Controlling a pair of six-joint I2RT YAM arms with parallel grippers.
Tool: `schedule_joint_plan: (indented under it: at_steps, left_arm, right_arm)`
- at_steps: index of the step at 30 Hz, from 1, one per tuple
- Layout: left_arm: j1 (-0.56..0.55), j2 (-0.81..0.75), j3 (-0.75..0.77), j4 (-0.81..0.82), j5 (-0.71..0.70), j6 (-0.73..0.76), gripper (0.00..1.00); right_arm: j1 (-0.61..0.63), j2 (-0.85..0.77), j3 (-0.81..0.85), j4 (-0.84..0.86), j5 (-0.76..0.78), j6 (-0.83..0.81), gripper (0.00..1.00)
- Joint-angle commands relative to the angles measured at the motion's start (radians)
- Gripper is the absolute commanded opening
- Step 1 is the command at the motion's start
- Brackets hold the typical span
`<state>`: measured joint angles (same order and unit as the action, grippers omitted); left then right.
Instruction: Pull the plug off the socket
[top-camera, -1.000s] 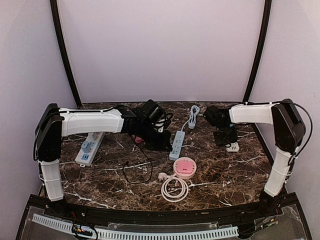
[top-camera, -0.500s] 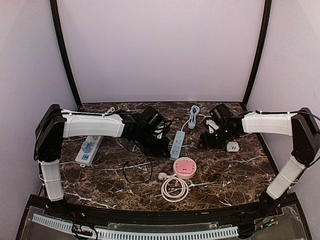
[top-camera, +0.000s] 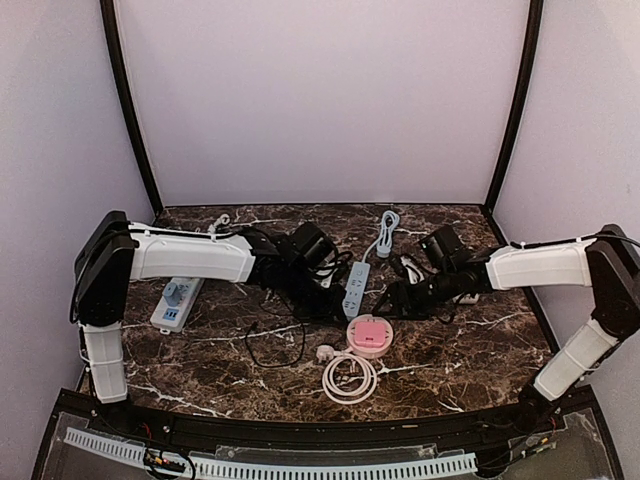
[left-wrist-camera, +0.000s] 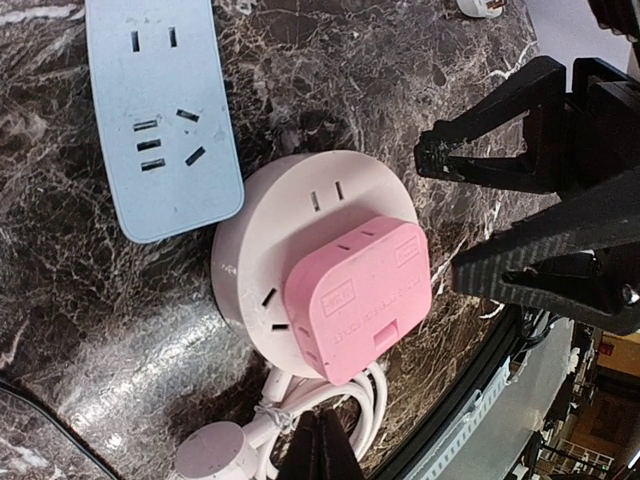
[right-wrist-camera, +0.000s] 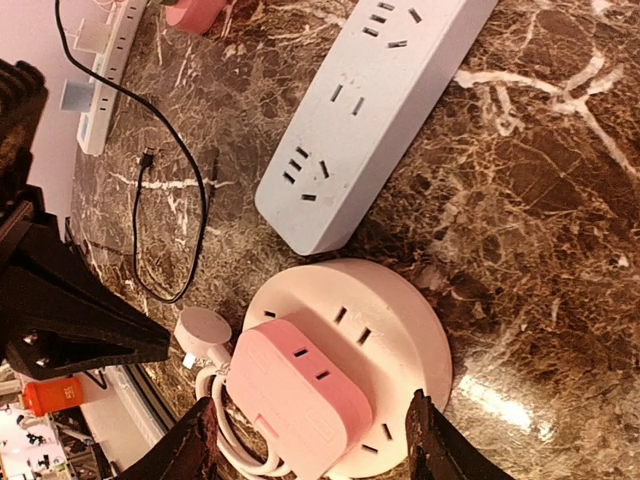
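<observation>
A pink plug (top-camera: 369, 333) sits in a round pale pink socket (top-camera: 353, 327) on the marble table. My left gripper (left-wrist-camera: 318, 445) is shut on nothing and hangs just short of the plug (left-wrist-camera: 365, 300) and socket (left-wrist-camera: 290, 215). In the top view it (top-camera: 326, 303) is to the socket's upper left. My right gripper (right-wrist-camera: 312, 445) is open, with its fingers (right-wrist-camera: 195, 440) just short of the plug (right-wrist-camera: 300, 395) and socket (right-wrist-camera: 400, 320), not touching them. It (top-camera: 394, 300) is to the socket's upper right.
A pale blue power strip (top-camera: 355, 285) lies just behind the socket. The socket's white coiled cord and plug (top-camera: 349, 378) lie in front of it. A black cable (top-camera: 275, 350) loops at the left. Another white strip (top-camera: 178, 303) lies at the far left.
My right arm has swung left and down from the back right, with its open gripper now at the socket. My left gripper has shifted closer to the socket.
</observation>
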<state>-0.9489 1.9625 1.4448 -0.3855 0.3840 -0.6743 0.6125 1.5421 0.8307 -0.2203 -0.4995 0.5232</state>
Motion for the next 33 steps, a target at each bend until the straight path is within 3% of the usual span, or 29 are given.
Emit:
schedule_joint_plan:
  at_steps: [1,33]
  left_arm:
    - [-0.010,0.015,-0.030,0.022,0.029,-0.010,0.01]
    - [-0.024,0.137,0.021,0.032,0.048,-0.066,0.00]
  right_arm:
    - [0.016,-0.006,-0.024,0.104,-0.069,0.043,0.61]
    - [0.079,-0.011,-0.068,0.165,-0.127,0.121,0.61]
